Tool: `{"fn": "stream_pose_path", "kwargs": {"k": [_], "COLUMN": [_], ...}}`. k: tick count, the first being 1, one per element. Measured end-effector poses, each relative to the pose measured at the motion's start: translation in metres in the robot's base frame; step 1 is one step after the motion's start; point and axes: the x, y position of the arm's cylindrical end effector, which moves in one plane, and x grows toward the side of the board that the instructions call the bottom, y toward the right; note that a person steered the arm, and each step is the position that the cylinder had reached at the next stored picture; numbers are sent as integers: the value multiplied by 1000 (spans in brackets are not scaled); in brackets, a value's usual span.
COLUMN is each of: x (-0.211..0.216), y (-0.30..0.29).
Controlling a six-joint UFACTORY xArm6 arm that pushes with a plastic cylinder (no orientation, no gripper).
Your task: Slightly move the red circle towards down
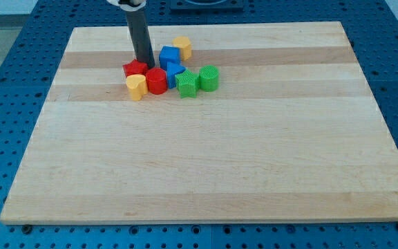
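The arm ended in a plain dark rod; no pincer was fitted, so no apart-or-together state could be told. My tip (146, 66) rested on the wooden board (206, 173) near its top edge, left of centre, just above the red circle (157, 81) and touching or nearly touching the red block (135, 68) of unclear shape on its right side.

The red circle stood upright in a tight cluster of blocks, well apart from the board's bottom edge and both bottom corners. A yellow block (137, 87) sat just beside it on the view's left. A blue block (174, 71) lay on its right, with a blue cube (169, 55) above that. A second yellow block (182, 47) stood nearest the top edge. A green block (186, 84) and a green cylinder (209, 78) closed the cluster on the right.
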Motion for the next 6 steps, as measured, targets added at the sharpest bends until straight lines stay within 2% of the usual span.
{"fn": "stream_pose_path", "kwargs": {"k": [2, 4, 5, 6], "x": [12, 49, 48, 4], "y": [11, 15, 19, 14]}}
